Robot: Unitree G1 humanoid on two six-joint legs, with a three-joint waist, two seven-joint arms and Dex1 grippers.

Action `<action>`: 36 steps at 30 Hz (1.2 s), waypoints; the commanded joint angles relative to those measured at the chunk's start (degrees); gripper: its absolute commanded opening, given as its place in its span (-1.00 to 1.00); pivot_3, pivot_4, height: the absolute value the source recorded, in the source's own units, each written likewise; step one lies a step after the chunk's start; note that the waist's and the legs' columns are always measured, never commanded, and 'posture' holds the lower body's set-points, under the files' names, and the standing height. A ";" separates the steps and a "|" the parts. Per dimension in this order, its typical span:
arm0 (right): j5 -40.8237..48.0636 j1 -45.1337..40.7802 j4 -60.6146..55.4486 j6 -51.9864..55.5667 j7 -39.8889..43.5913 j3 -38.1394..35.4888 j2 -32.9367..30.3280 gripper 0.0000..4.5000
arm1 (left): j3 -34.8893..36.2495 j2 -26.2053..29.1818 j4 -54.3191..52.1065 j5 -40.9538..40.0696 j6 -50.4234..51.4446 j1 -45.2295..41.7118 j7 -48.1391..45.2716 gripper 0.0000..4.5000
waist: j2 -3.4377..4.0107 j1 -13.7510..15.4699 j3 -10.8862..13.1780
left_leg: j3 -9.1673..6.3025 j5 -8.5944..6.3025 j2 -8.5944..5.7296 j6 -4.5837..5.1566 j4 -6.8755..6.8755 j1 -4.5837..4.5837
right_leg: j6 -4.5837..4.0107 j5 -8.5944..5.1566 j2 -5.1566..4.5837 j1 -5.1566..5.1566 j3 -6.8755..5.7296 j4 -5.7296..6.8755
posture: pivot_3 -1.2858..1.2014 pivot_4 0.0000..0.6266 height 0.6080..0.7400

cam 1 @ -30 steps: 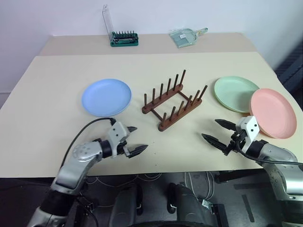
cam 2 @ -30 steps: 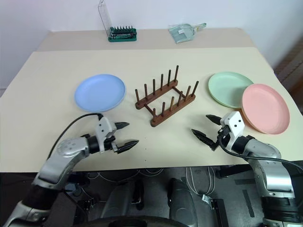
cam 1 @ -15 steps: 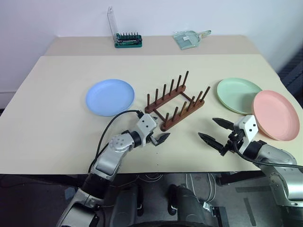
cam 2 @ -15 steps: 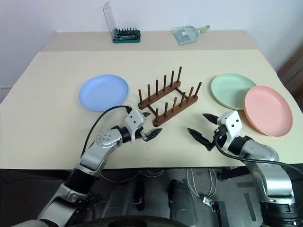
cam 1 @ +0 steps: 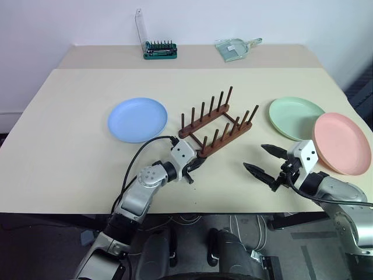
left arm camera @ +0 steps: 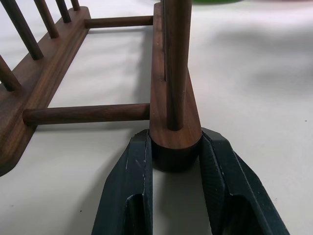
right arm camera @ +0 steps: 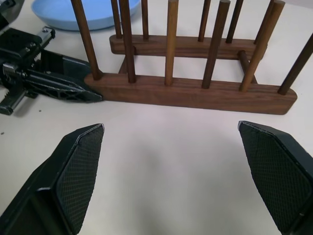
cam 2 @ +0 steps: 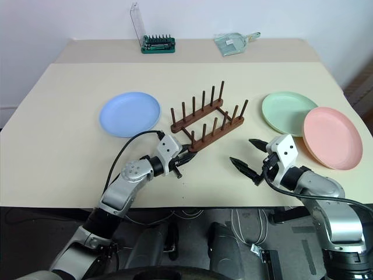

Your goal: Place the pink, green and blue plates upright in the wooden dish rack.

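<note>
Beige matte table (cam 1: 76,140) against a white wall (cam 1: 70,20). Dark brown wooden pegged dish rack (cam 1: 217,124) stands mid-table; my left gripper (left arm camera: 176,159) clamps its near rail end. My right gripper (cam 1: 263,160) gapes wide.

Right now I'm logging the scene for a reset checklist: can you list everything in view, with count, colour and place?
table: one, beige, bears everything.
wooden dish rack: one, dark brown, at the table's centre, set at a slant, no plates in it.
blue plate: one, light blue, flat, left of the rack.
green plate: one, mint green, flat, right of the rack.
pink plate: one, salmon pink, near the right edge, overlapping the green plate's rim.
bit set: one, green case with clear lid raised, far edge.
clear packet: one, pale green, far edge.
left gripper: black, closed around the near end of the rack's front rail.
right gripper: black, open, over bare table right of the rack.
</note>
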 commanded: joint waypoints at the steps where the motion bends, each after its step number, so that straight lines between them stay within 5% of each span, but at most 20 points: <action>1: -0.08 2.88 -0.30 0.47 2.44 -2.74 -3.56 1.00 | 0.08 4.37 0.32 -3.32 -3.11 -0.20 -9.68 -0.69 | 0.00 0.01 0.00 | 0.00 0.00 0.00 -0.01 0.00 0.00 | 0.00 0.00 0.00 -0.01 0.00 0.00 | 0.03 -0.52 1.00; 7: 1.01 7.53 -1.52 1.01 3.87 -4.36 -5.07 1.00 | -0.39 11.30 5.30 -6.15 -8.17 -5.93 -24.45 -0.69 | -0.01 0.03 0.01 | 0.02 -0.07 0.05 -0.12 0.02 -0.07 | -0.01 -0.01 0.03 -0.08 -0.02 -0.01 | 0.03 -0.52 1.00; 16: 0.37 9.98 -3.28 0.02 2.20 -5.28 -3.92 1.00 | 0.19 10.17 18.01 -6.41 -13.56 -13.62 -31.68 -0.69 | -0.04 0.09 0.03 | 0.02 -0.07 0.01 0.05 0.05 -0.17 | 0.01 0.00 -0.01 -0.08 -0.02 -0.08 | 0.03 -0.52 1.00; 23: 0.27 9.52 -4.30 0.60 0.76 -5.32 -4.25 1.00 | 3.36 11.40 16.95 -6.63 -12.12 -11.76 -28.72 0.88 | -0.06 -0.11 0.04 | 0.02 -0.06 0.03 0.07 0.05 -0.15 | 0.01 0.00 0.00 -0.08 -0.02 -0.06 | 0.03 -0.52 1.00; 26: -0.55 8.34 -3.67 0.84 0.18 -4.40 -4.69 1.00 | 5.26 13.91 10.90 -8.63 -7.28 -7.93 -28.54 0.88 | -0.05 -0.35 0.04 | 0.02 -0.06 0.05 0.06 0.05 -0.14 | 0.01 0.00 0.01 -0.10 -0.01 -0.04 | 0.03 -0.52 1.00; 29: -2.17 7.05 -1.87 0.67 0.44 -2.83 -5.33 0.43 | 6.50 16.65 2.88 -11.28 -2.39 -3.25 -29.21 0.46 | -0.04 -0.46 0.03 | 0.02 -0.06 0.06 0.06 0.05 -0.14 | 0.01 0.00 0.01 -0.11 -0.01 -0.03 | 0.03 -0.52 1.00; 34: -6.12 4.37 1.94 0.12 0.41 0.63 -5.92 -0.76 | 4.18 17.18 -5.72 -11.37 3.48 0.69 -27.57 -0.71 | -0.04 0.03 0.04 | 0.02 -0.15 0.04 -0.09 0.05 -0.14 | 0.00 -0.01 -0.03 -0.19 -0.02 -0.10 | 0.03 -0.52 1.00; 35: -7.01 3.72 2.64 0.05 0.24 1.36 -5.97 -0.99 | 3.19 16.82 -6.91 -10.59 4.85 0.99 -26.68 -0.74 | -0.04 0.09 0.04 | 0.01 -0.15 0.04 -0.09 0.05 -0.14 | 0.01 -0.01 -0.03 -0.22 -0.03 -0.14 | 0.03 -0.52 1.00; 36: -7.76 3.11 3.13 -0.04 0.15 2.01 -5.98 -0.99 | 2.23 16.12 -7.87 -9.97 5.34 1.21 -25.89 -0.74 | -0.04 0.15 0.04 | 0.02 -0.16 0.02 -0.08 0.05 -0.15 | 0.01 -0.01 -0.05 -0.22 -0.02 -0.15 | 0.03 -0.52 1.00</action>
